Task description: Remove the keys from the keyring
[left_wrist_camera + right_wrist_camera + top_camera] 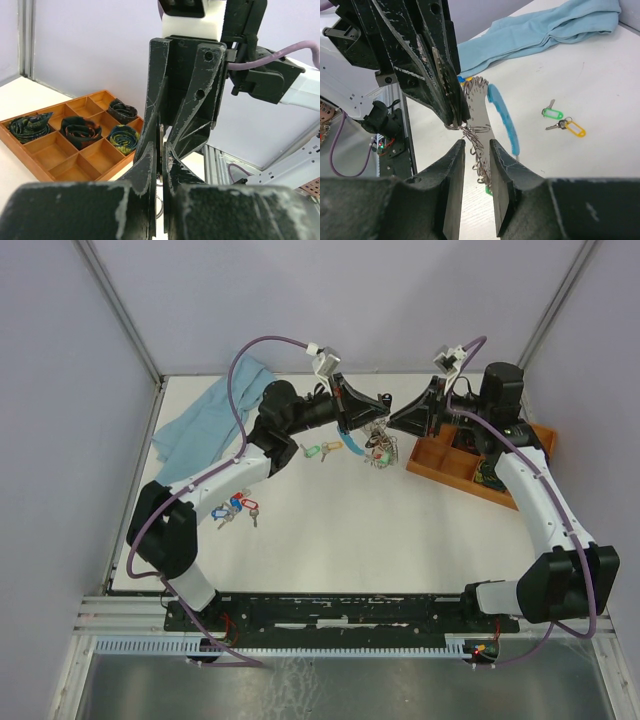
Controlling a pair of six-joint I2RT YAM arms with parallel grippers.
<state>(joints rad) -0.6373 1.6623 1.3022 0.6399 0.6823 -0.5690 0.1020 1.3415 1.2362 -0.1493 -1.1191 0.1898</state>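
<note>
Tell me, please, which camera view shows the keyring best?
The right wrist view: close up, the keyring hangs from the left gripper, its blue sheath clear. The top view shows it small and distant; the left wrist view hides it behind its fingers.

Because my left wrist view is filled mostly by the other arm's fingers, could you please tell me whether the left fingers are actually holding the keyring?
Observer: Yes. In the right wrist view the left fingers are shut on the keyring, pinching its wire above the hanging keys.
Operator: Thank you. Where do those keys sit relative to the right fingers?
Observer: The right fingers stand apart, and the keys show in the gap between them. I cannot tell whether they touch.
Operator: Are any keys off the ring?
Observer: A green-tagged key and a yellow-tagged key lie loose on the table, apart from the ring.
</note>
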